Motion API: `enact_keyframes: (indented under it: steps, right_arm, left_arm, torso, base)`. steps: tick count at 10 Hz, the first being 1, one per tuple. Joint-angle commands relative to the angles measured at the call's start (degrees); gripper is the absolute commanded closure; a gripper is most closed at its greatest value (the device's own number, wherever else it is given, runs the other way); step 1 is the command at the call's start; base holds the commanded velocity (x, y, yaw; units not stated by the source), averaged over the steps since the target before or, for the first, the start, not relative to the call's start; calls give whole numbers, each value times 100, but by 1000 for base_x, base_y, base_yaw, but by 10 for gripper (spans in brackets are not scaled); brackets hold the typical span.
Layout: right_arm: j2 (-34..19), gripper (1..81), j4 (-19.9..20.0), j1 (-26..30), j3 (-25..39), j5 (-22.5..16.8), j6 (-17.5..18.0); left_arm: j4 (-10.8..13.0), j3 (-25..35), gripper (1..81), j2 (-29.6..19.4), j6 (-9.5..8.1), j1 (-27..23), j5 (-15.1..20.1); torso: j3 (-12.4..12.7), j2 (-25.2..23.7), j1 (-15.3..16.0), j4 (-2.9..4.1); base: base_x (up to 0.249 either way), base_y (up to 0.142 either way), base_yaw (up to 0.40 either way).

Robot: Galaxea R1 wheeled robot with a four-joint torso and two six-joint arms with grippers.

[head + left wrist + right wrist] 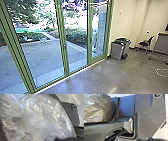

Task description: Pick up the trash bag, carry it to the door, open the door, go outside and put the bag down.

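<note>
Grey floor (85,83) ran to a long edge beneath a wall of green-framed glass (63,37), with a paved yard (45,62) beyond it. The trash bag (37,119) was close by the left wrist and also close beside the robot's own body in the right wrist view, its clear film puffed out and creased. Whether the left hand was clenched on it or released, I could not tell, and the right hand's state was just as unclear.

It looked light for its bulk, soft and rather slippery, the sort of thin plastic that might split if dragged along a sharp edge. The gathered neck seemed the best place to take hold, rather than the loose, swollen side.

The right-hand glass panel, probably the door (100,59), looked shut, so it would have barred the way out. Near the floor's edge, just past that panel, a grey bin (117,50) stood by the wall (122,23), close enough to catch a wide load. Farther right were a dark chair (145,44) and a white cord (160,73) looped on the floor.
</note>
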Motion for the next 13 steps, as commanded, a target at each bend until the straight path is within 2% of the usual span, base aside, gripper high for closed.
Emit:
enact_keyframes:
  steps: [1,3,13]
  right_arm:
    - [147,10,-62,217,80,-396,-106]
    - [147,10,-62,226,80,-396,-106]
    - [147,10,-53,217,80,-396,-106]
  left_arm:
    - [29,21,811,-7,20,-272,266]
    - [29,12,811,-7,20,-271,266]
    - [28,12,811,-16,20,-271,266]
  torso:
    - [0,0,0,0]
    - [0,0,0,0]
    - [0,0,-2,0]
  base:
    - [169,0,0]
    - [169,0,0]
    - [169,-68,0]
